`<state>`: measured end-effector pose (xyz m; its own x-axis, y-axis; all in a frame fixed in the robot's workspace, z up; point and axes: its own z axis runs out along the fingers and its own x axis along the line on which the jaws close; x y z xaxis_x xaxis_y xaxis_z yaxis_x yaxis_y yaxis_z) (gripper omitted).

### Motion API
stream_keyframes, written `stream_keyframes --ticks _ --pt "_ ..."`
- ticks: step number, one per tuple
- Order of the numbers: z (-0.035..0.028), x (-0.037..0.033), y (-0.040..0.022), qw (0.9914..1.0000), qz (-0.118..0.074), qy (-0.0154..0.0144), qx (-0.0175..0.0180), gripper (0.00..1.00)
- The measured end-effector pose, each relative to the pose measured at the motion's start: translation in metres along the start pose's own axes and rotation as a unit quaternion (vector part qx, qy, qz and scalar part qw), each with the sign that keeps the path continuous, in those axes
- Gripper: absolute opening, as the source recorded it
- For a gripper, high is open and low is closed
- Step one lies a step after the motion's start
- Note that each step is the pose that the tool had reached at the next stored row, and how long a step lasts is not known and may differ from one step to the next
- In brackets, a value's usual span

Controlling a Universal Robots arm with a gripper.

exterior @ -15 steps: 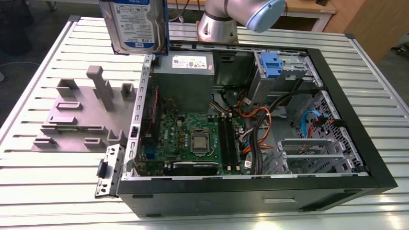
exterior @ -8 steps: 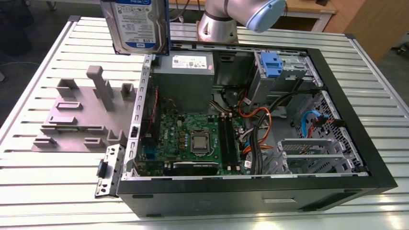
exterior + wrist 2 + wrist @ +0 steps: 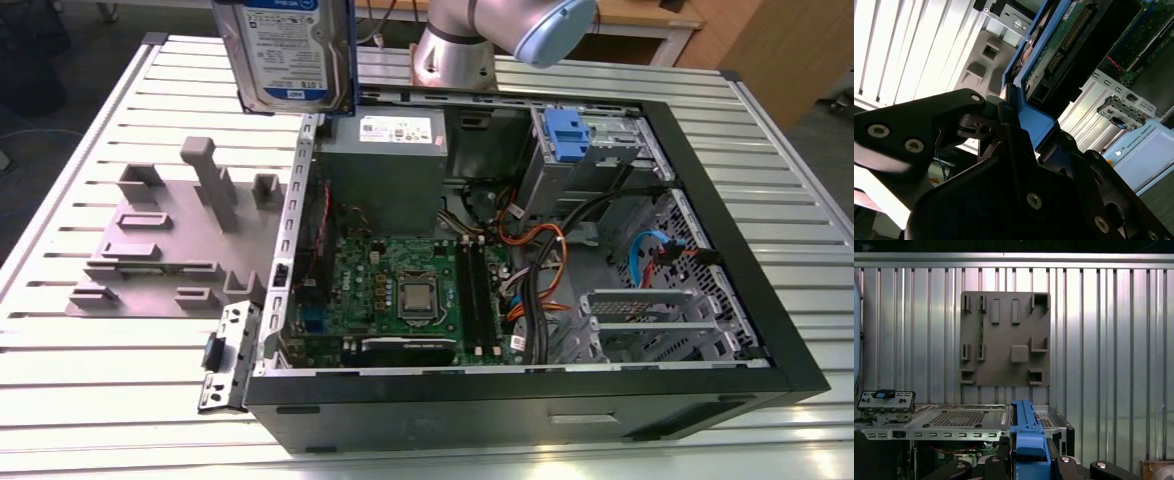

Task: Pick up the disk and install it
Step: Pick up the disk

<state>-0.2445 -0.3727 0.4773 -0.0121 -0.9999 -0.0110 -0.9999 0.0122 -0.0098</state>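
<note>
The disk (image 3: 287, 50), a silver hard drive with a white-and-blue label and blue rails, hangs upright at the top of the exterior view, above the back corner of the open computer case (image 3: 534, 405) on the exterior view's left. In the second wrist view my gripper (image 3: 1021, 125) is shut on the disk's blue rail, and the drive's circuit-board side (image 3: 1064, 35) faces the camera. In the first wrist view the blue rail (image 3: 1026, 432) stands between my black fingers (image 3: 1061, 462). A drive bay with a blue latch (image 3: 567, 135) sits at the case's back.
A grey fixture plate (image 3: 160, 240) with upright pegs and pockets lies on the slatted metal table (image 3: 80, 380), at the exterior view's left of the case. The arm's base (image 3: 461, 45) stands behind the case. Cables, motherboard and power supply fill the case's inside.
</note>
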Motion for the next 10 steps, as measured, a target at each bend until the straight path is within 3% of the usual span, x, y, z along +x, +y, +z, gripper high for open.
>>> stream_keyframes --ticks 5,10 --pt "0.0000 0.0019 -0.0010 1.00000 0.000 0.0000 0.0000 0.36" --pt "0.0000 0.0082 -0.0016 1.00000 0.000 0.0000 0.0000 0.36"
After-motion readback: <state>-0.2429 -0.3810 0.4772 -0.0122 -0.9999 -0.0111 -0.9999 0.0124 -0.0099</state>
